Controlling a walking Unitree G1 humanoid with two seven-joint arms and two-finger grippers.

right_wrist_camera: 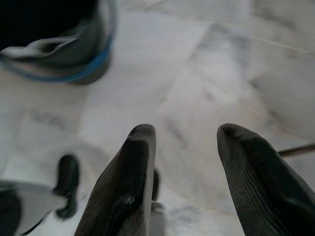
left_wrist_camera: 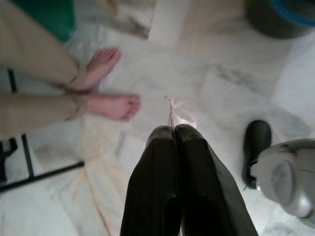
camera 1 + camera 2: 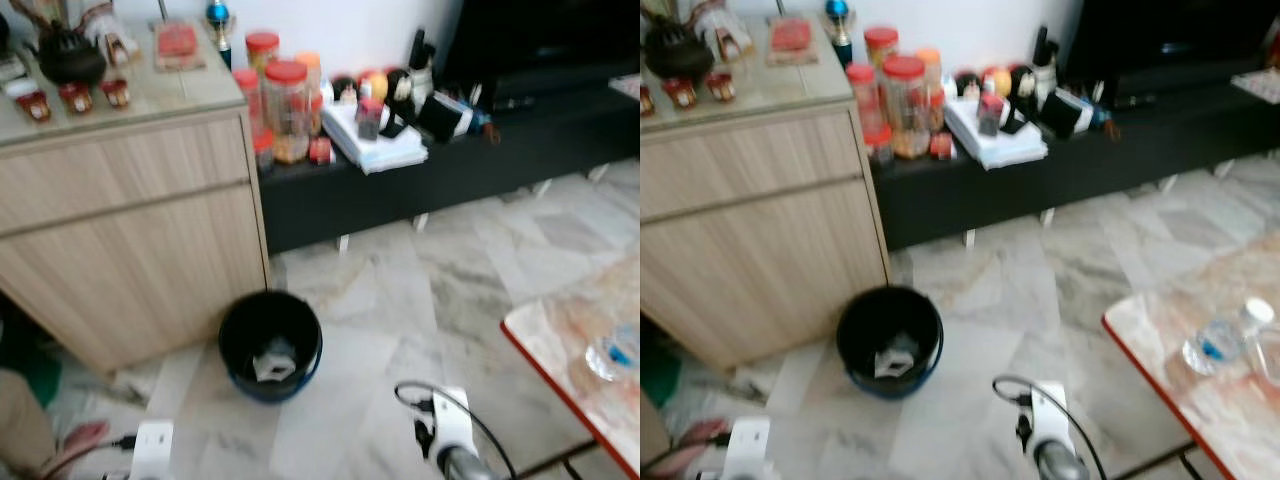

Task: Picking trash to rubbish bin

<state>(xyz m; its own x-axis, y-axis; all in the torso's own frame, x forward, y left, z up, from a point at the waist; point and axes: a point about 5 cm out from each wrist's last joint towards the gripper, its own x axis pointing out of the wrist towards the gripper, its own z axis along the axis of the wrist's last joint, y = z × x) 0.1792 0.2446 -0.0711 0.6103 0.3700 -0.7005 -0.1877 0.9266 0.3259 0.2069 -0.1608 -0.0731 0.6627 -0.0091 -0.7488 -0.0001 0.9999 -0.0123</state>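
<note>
A: Which step are we in?
B: We judge it the carry. Our left pincer is pressed together on a scrap of pale wrapper, above the marble floor. The rubbish bin, by the wooden cabinet, already holds one white piece.
A: And next?
B: We should bring that pincer over the bin's mouth, then part it.
A: Counts?
B: One bin, one scrap held. Our right pincer hangs spread and empty. A person's two bare feet stand near.
</note>
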